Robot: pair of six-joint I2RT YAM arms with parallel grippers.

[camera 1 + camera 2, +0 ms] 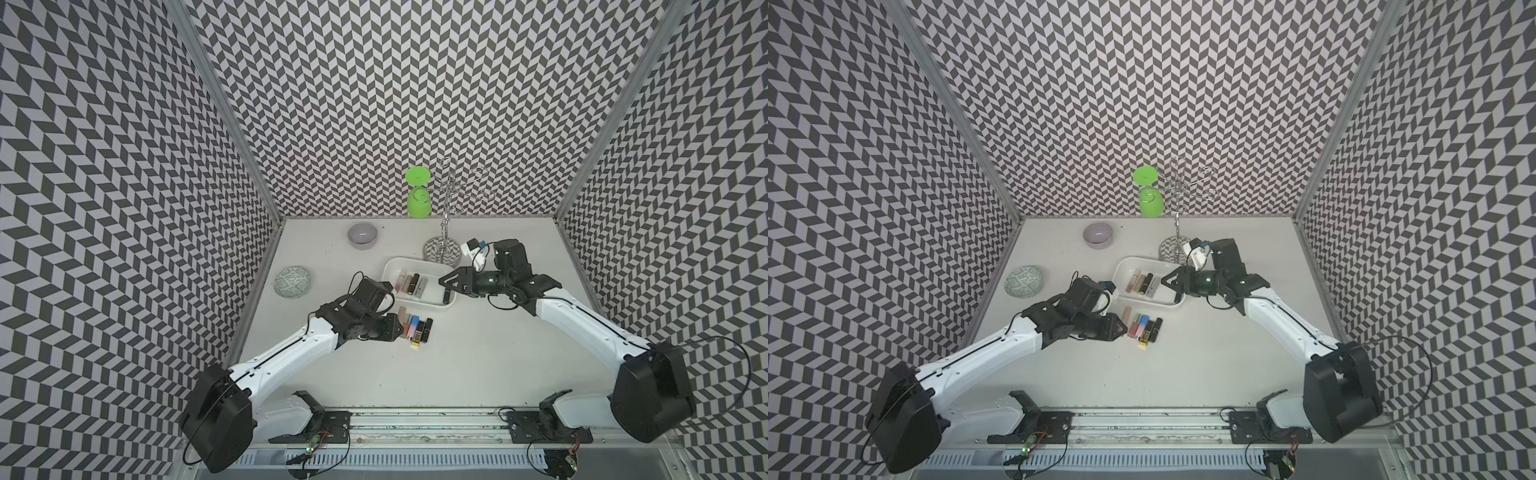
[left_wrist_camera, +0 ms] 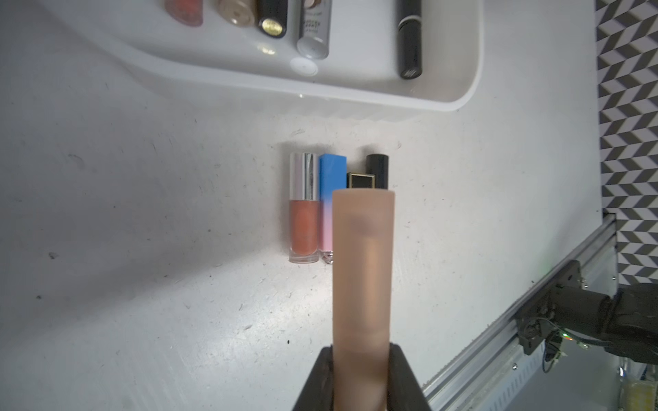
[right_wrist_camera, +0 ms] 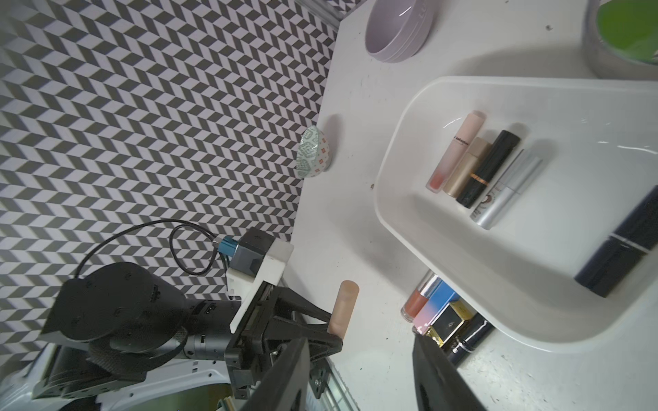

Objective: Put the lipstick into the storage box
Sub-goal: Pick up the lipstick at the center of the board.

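My left gripper point(image 2: 361, 359) is shut on the lower end of a frosted peach lipstick point(image 2: 363, 267), which points toward the storage box. In both top views the held lipstick point(image 1: 402, 312) point(image 1: 1127, 312) sits just in front of the box's near wall. The white storage box point(image 1: 390, 270) point(image 3: 391, 142) holds several lipsticks point(image 1: 411, 284) in a row, plus a dark one point(image 3: 619, 249) lying apart at its right end. Several more lipsticks point(image 1: 417, 328) point(image 2: 320, 206) lie side by side on the table. My right gripper point(image 1: 444, 284) point(image 3: 359, 356) hovers open over the box's right end, holding nothing.
A grey bowl point(image 1: 362, 235) stands at the back left, and a green-patterned bowl point(image 1: 293, 281) lies by the left wall. Behind the box are a green cup point(image 1: 417, 195) and a metal hook stand point(image 1: 442, 251). Patterned walls enclose the table on three sides.
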